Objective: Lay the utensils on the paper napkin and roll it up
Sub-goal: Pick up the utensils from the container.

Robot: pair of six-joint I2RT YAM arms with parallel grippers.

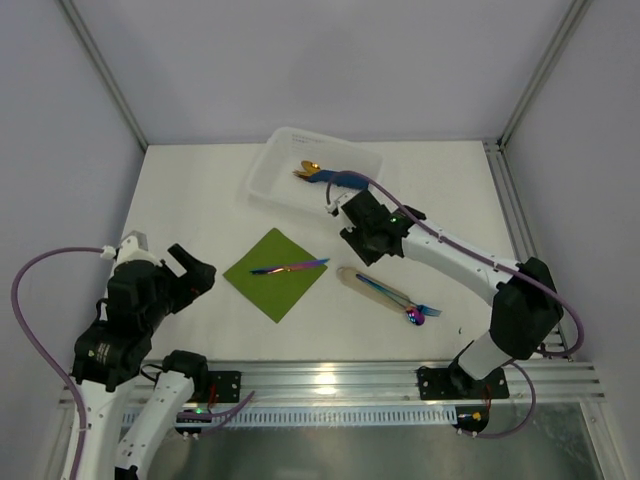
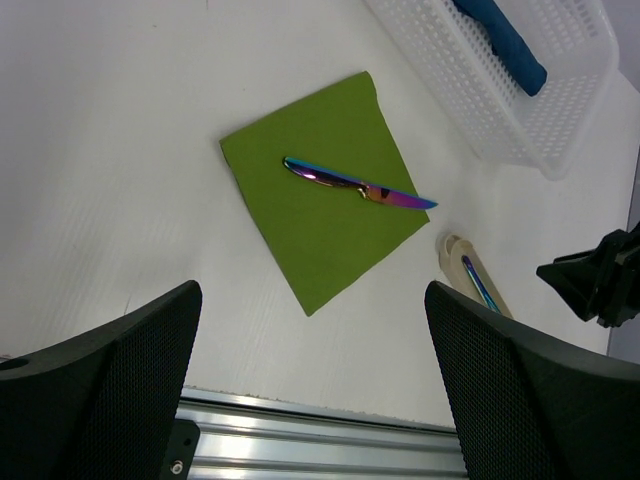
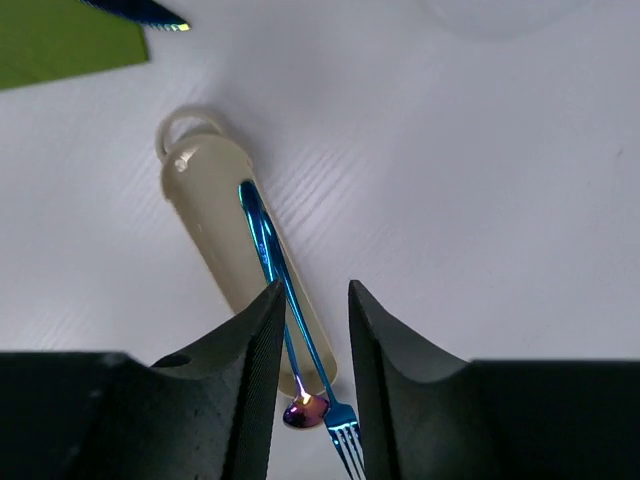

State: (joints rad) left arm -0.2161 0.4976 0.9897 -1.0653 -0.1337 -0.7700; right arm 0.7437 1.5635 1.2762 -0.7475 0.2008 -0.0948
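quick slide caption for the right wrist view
Right gripper partly closed over the iridescent fork and spoon lying on a beige holder, green napkin corner at upper left.

The paper napkin (image 1: 277, 272) was plain olive green. The knife (image 1: 290, 267), fork (image 3: 341, 420) and spoon (image 3: 303, 410) showed an iridescent purple-blue-pink sheen. The case (image 3: 215, 215) was beige. The basket (image 1: 268, 172) was white with a perforated grid pattern.

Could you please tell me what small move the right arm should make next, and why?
Probably lower the right claw and close it on the handle of the fork or spoon. The knife already lies on the napkin, while those two rest on the beige case, and the partly closed claw hangs directly above them.
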